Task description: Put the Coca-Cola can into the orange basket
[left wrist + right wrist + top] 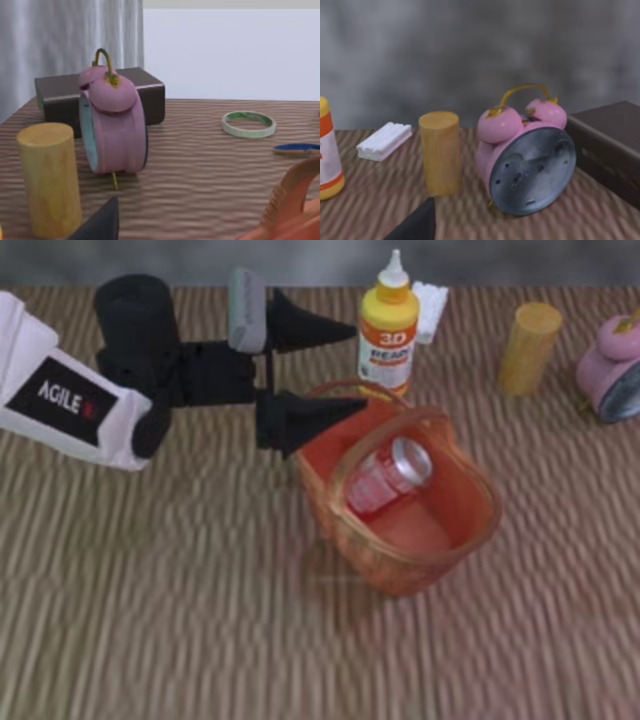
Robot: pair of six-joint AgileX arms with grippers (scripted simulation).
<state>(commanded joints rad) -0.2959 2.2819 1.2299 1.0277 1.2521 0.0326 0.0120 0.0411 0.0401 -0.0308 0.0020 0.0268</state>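
1. I am seeing my left arm (70, 390) reaching in from the top view's left side, white housing with the AgileX label, black wrist stretched toward the middle of the table.
2. The left gripper (340, 375) is sitting wide apart and holding nothing; one finger is pointing at the yellow glue bottle (388, 330), the other is lying at the far rim of the orange basket (470, 525).
3. The Coca-Cola can (390, 475) is lying tilted on its side inside the basket, silver top facing the far right, under the arched handle.
4. Just behind the glue bottle a small white block (431, 308) is resting.
5. Further right a yellow wooden cylinder (529, 347) is standing upright, and a pink alarm clock (612, 375) is sitting at the right edge.
6. The left wrist view is also showing a dark box (150, 95), a tape ring (248, 124) and a blue item (297, 148).
7. My right gripper is not showing its fingers well enough; I cannot tell its state.
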